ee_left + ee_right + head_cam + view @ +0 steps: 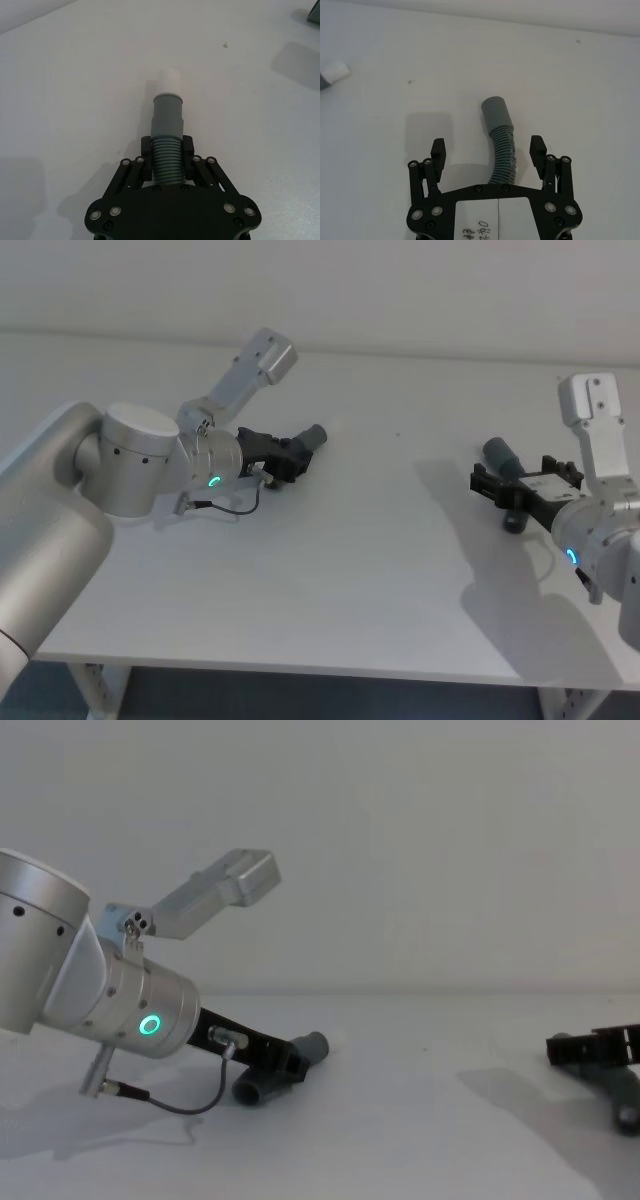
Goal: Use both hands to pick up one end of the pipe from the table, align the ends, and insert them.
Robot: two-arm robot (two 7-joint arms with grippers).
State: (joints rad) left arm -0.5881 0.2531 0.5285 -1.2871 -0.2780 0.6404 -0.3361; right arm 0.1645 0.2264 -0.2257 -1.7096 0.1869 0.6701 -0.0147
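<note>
The left pincer [167, 150] is shut narrow on the ribbed middle of one pipe piece [167, 120], with a finger [146, 149] pressed to each side. Beyond the fingers the piece runs on to a smooth grey collar and ends in a short white tip [169, 82]. In the head view this pincer sits at about 10 o'clock from the middle of the bench [380, 570], and its piece points toward 2 o'clock.

The right pincer [487, 147] stands wide, its fingers [438, 148] on either side of the second pipe piece [496, 112] and apart from it. That piece lies on the bench at about 3 o'clock, with its collared mouth toward 11 o'clock.
</note>
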